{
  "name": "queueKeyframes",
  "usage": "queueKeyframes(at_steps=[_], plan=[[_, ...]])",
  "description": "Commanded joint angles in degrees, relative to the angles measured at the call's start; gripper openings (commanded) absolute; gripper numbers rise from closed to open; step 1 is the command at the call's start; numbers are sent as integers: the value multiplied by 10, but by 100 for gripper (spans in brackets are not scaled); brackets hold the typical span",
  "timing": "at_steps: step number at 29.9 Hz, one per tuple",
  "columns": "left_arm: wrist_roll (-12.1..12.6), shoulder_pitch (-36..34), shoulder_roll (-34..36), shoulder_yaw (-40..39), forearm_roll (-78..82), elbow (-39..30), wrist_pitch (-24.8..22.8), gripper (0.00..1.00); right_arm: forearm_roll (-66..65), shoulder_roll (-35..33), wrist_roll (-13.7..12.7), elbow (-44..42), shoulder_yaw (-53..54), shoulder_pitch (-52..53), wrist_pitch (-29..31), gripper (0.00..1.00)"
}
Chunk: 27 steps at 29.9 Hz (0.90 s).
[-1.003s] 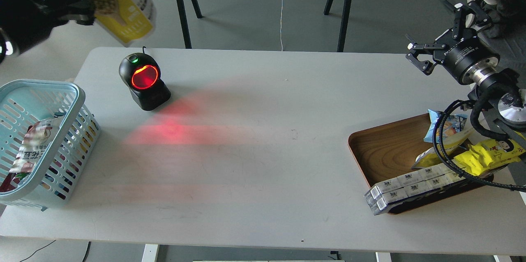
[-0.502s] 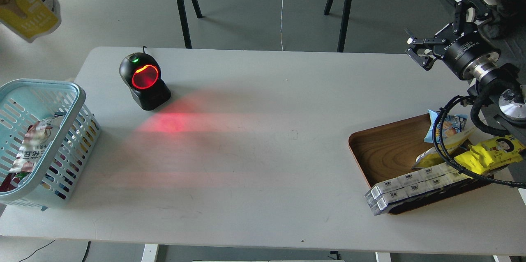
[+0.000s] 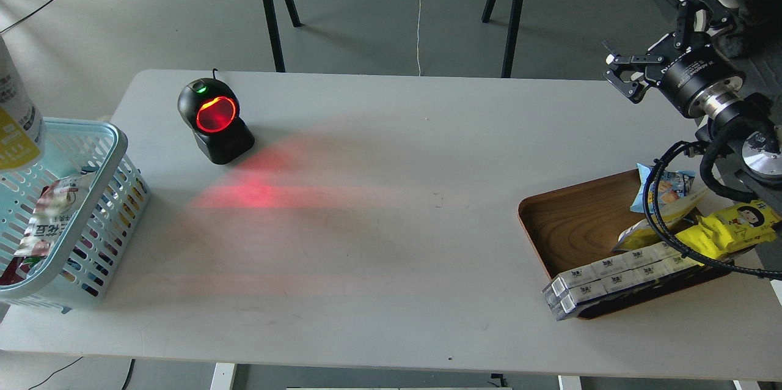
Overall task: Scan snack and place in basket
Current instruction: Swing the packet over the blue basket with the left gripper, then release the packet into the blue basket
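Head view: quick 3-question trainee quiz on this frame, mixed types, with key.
1. True or false: the yellow-and-white snack pouch lies flat on the white table.
2. The black barcode scanner with the red window stands nearer the: A) light blue slotted plastic basket B) brown wooden tray
3. Fill in: the right gripper holds ____.

Key
1. False: only its edge shows at the left border, over the basket's rim.
2. A
3. Nothing; its fingers are apart, above the table's far right corner.
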Motion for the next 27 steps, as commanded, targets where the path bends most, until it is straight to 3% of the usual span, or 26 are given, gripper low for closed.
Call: queueKeyframes(at_steps=[1, 9, 21, 25, 27], plan=[[-3, 0, 2, 50, -12, 0, 41, 1, 0, 2, 0, -1, 0, 0, 0, 98], [-3, 0, -13, 154, -14, 0, 125, 1, -1, 2, -1, 0, -1, 0, 0, 98], [-9, 1, -63, 218, -32, 60, 166, 2, -1, 1, -1, 0, -2, 0, -1, 98], [-13, 2, -64, 219, -32, 64, 165, 6, -1, 1, -2, 0, -2, 0, -1, 98], [-13, 2, -64, 219, -32, 64, 165, 18, -1, 2, -2, 0, -2, 0, -1, 98]])
